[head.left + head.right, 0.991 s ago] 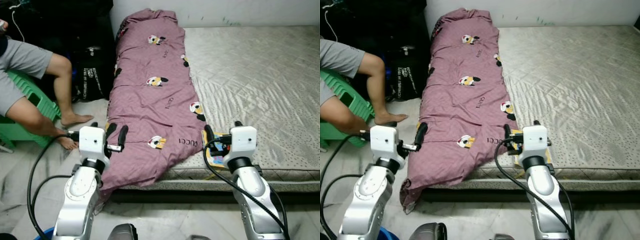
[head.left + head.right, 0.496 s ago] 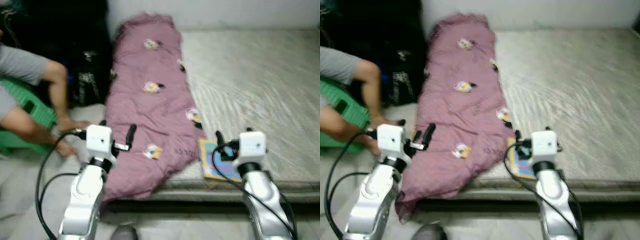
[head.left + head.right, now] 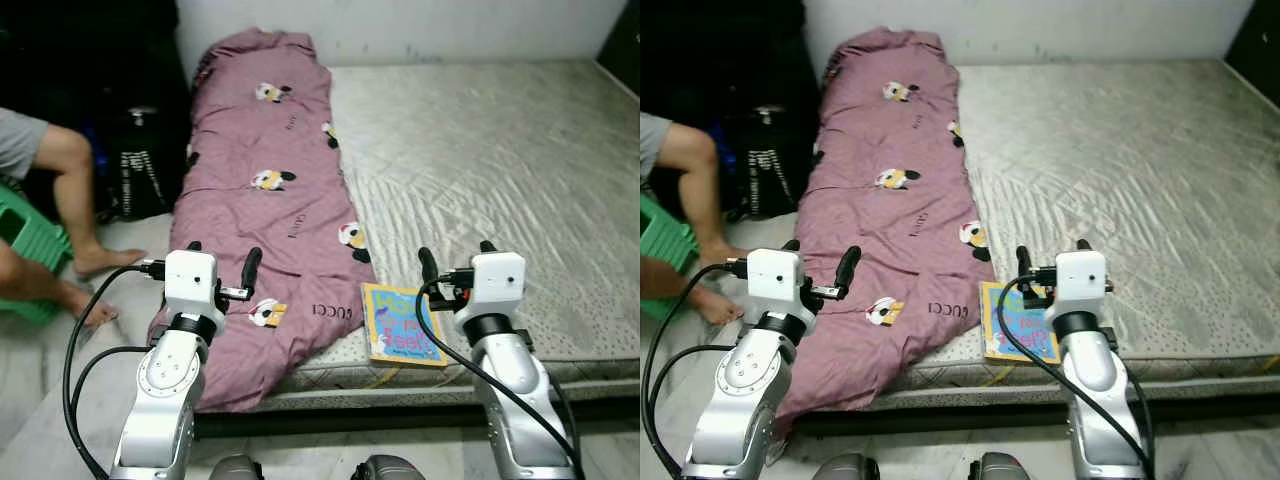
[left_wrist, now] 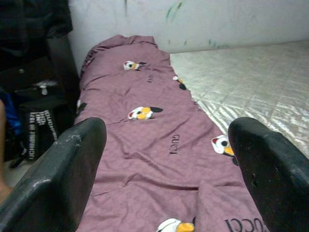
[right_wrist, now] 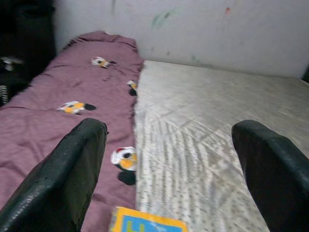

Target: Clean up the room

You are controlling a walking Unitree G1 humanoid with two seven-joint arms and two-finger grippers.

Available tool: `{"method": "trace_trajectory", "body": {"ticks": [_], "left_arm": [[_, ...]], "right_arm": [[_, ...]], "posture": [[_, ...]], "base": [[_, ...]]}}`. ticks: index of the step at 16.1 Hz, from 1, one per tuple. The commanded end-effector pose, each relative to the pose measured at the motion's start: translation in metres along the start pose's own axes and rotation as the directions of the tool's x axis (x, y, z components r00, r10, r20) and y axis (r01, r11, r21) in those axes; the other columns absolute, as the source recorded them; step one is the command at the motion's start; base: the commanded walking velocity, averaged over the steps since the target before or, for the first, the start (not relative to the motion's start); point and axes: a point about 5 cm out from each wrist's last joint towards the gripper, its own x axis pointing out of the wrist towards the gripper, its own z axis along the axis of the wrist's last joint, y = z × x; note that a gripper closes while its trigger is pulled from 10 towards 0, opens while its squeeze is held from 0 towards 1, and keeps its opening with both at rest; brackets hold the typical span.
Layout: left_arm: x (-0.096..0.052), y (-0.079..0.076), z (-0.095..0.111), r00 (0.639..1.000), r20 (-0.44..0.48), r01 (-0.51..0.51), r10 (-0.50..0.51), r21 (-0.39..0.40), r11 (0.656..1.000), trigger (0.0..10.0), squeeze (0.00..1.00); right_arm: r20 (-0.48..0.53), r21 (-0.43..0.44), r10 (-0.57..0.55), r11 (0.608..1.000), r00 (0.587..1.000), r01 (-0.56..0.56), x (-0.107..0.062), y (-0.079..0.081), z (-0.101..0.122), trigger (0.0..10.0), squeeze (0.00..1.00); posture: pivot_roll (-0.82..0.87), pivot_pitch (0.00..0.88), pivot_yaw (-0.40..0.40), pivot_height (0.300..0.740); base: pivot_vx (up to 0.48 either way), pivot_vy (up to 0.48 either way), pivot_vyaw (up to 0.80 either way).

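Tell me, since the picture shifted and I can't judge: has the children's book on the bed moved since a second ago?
No. The book lies at the mattress front edge beside the purple blanket corner, as before; the camera moved.

A person [image 3: 45, 215] seated at the far left is cut off by the picture's edge, with one bent leg, a bare foot and grey shorts visible. The green stool [image 3: 25, 260] beneath them is partly cut off too. The right claw [image 3: 452, 262] hides the right edge of a colourful book [image 3: 397, 325]; its cover lettering is large and partly readable. Dark bags [image 3: 130, 170] beside the bed sit in shadow, their white print illegible. The purple quilt [image 3: 270, 200] hangs over the mattress edge, hiding the left side of the bed [image 3: 500, 160].
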Motion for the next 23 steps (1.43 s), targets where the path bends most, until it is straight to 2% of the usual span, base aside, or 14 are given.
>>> {"method": "trace_trajectory", "body": {"ticks": [1, 8, 23], "left_arm": [[-0.0014, 0.0047, -0.0017, 1.0, -0.012, -0.018, 0.018, 0.009, 1.0, 10.0, 0.0], [-0.0007, 0.0035, -0.0014, 1.0, -0.008, -0.011, 0.011, 0.013, 1.0, 10.0, 0.0], [-0.0008, 0.0026, -0.0017, 1.0, -0.007, -0.011, 0.011, 0.009, 1.0, 10.0, 0.0]], "right_arm": [[0.014, 0.007, 0.014, 1.0, 1.0, -0.014, 0.0014, 0.0032, 0.0036, 10.0, 0.0], [0.015, 0.009, 0.007, 1.0, 1.0, -0.007, 0.0009, 0.0015, 0.0042, 10.0, 0.0], [0.006, 0.011, 0.018, 1.0, 1.0, -0.018, 0.0026, 0.0025, 0.0033, 10.0, 0.0]], "posture": [[-0.05, 0.082, -0.005, 0.74], [-0.05, 0.083, -0.005, 0.74], [-0.04, 0.08, -0.012, 0.74]], "base": [[0.0, 0.0, 0.0], [0.0, -0.273, 0.0], [0.0, -0.48, 0.0]]}}
